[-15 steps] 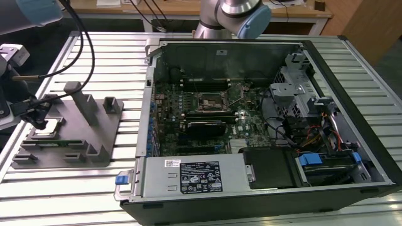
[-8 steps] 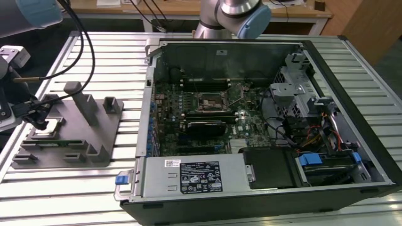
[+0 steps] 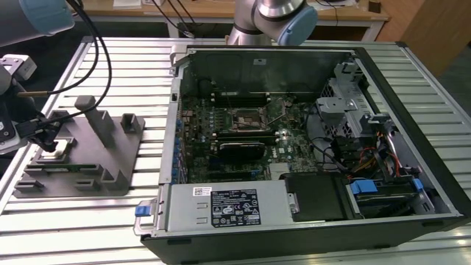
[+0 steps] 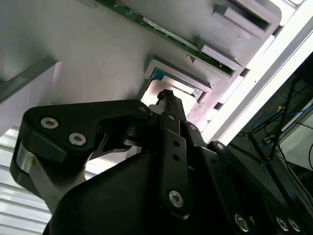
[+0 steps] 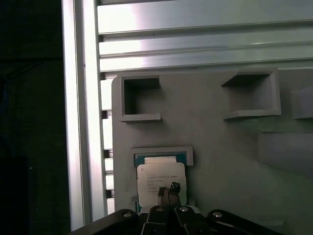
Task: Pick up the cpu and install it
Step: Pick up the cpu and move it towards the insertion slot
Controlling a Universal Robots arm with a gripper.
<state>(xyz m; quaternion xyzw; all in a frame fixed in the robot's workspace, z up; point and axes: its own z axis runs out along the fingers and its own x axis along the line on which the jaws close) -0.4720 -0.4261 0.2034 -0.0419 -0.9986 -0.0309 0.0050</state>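
The arm (image 3: 274, 11) is a silvery tube with pale blue joint caps (image 3: 298, 25), and black cables (image 3: 99, 61) run beside it. In the second wrist view the end effector (image 4: 165, 98) is matte black, built of flat, rounded links dotted with silver screws (image 4: 176, 198). A whitish block (image 3: 19, 65) near the wrist may be a camera housing.

A robotics lab or test workshop: a robot arm (image 3: 276, 14) stands at a slatted aluminium table (image 3: 132, 66) bearing an opened computer case (image 3: 294, 66) and a grey moulded fixture (image 3: 121, 149), with wooden desks (image 3: 213, 11) beyond.
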